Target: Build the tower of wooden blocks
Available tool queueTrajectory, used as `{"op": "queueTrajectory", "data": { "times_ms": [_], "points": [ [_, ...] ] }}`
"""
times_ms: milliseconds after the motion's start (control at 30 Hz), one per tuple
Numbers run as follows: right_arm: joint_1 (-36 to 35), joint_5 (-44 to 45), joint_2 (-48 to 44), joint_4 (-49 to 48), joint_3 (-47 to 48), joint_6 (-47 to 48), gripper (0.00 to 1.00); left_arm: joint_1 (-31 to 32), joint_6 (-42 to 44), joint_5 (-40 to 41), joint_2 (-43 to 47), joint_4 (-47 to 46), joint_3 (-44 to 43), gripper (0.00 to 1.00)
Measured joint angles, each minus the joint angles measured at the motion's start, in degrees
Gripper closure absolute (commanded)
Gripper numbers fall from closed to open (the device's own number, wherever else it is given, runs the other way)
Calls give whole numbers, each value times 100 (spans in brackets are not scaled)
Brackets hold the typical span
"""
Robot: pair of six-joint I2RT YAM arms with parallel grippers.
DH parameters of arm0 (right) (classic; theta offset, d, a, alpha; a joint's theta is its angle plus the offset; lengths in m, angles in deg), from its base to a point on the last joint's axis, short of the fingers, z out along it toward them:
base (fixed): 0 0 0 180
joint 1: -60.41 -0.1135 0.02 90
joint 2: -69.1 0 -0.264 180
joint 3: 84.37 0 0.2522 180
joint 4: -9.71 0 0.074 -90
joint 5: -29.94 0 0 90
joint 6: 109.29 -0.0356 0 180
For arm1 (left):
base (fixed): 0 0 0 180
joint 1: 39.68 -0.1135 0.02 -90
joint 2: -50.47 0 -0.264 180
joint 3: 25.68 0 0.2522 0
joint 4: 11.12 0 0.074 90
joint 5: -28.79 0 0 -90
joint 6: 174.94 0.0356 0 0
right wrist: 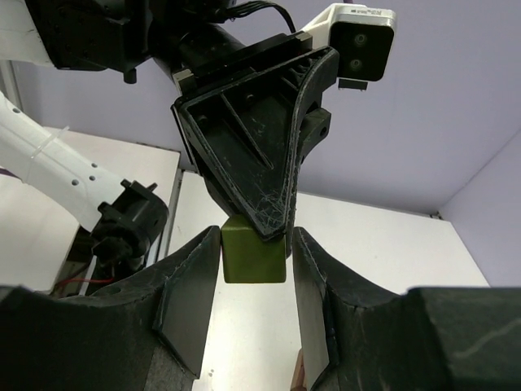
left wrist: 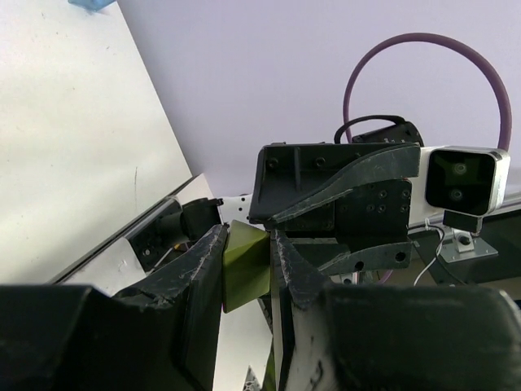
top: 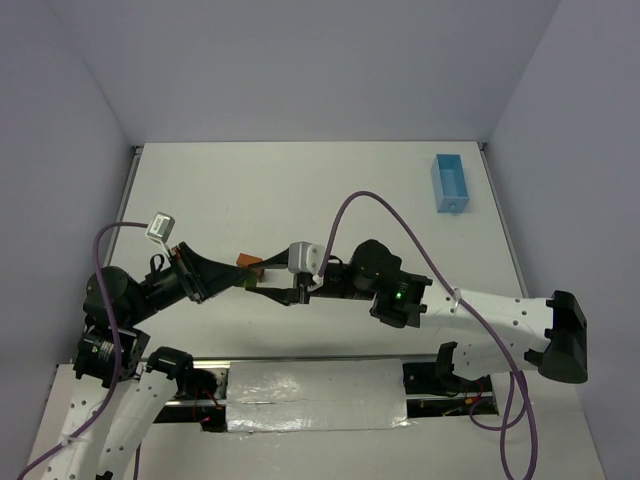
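Left hand (left wrist: pixel 248 244) squeezes a green block (left wrist: pixel 244 273) tight, up off the counter (top: pixel 300 190). Right hand (right wrist: pixel 256 240) sits around it; I cannot tell if it grips. Most stacking looks left to do.

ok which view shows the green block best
Right wrist: the green block sits centred, a full face showing, inside the right end effector. Left wrist shows a narrower slice pinched in the left end effector. Top external: too small to make out where the arms meet.
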State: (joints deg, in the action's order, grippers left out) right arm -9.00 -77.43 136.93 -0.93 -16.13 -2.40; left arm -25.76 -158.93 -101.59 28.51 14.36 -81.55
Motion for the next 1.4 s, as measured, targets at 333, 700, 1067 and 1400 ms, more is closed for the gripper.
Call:
{"op": "queueTrajectory", "data": {
  "times_ms": [333, 700, 1067, 1400],
  "points": [
    [-17, 118, 195, -83, 0, -50, 66, 0, -138, 52, 0, -13, 63, 100],
    [-37, 219, 195, -133, -20, -57, 57, 2, -122, 118, 0, -13, 63, 100],
    [-37, 223, 195, -118, -20, -74, 57, 2, -103, 136, -4, 22, 63, 100],
    [-37, 264, 170, -232, -20, -72, 48, 2, 24, 155, -9, 170, 63, 100]
  ]
}}
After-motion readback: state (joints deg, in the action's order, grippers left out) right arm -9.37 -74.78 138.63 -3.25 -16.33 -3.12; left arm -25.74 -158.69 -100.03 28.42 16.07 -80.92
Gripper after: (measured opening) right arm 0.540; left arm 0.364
